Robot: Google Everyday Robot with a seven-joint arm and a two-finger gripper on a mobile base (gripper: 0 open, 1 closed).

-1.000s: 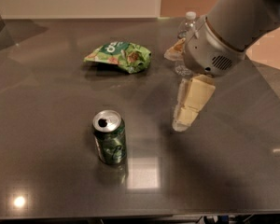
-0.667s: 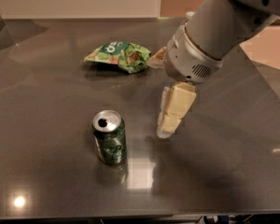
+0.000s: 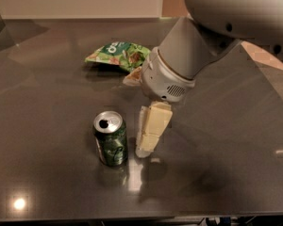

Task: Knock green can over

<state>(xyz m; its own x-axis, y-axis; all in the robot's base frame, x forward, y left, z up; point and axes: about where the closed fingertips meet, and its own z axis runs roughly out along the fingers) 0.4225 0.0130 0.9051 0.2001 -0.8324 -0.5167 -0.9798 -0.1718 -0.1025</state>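
The green can (image 3: pixel 111 140) stands upright on the dark grey table (image 3: pixel 47 98), front left of centre, its silver top with the open pull-tab hole facing up. My gripper (image 3: pixel 145 149) hangs from the big white arm and points down at the table just right of the can. A narrow gap separates it from the can's side. Its cream fingers (image 3: pixel 153 126) are wide open and hold nothing.
A green and white snack bag (image 3: pixel 118 54) lies behind the can, toward the back of the table. My arm (image 3: pixel 193 55) covers the back right area. The table's front edge (image 3: pixel 132 218) runs well below the can.
My gripper has moved left and toward the front, from well to the right of the can to right beside it. The can has not moved.
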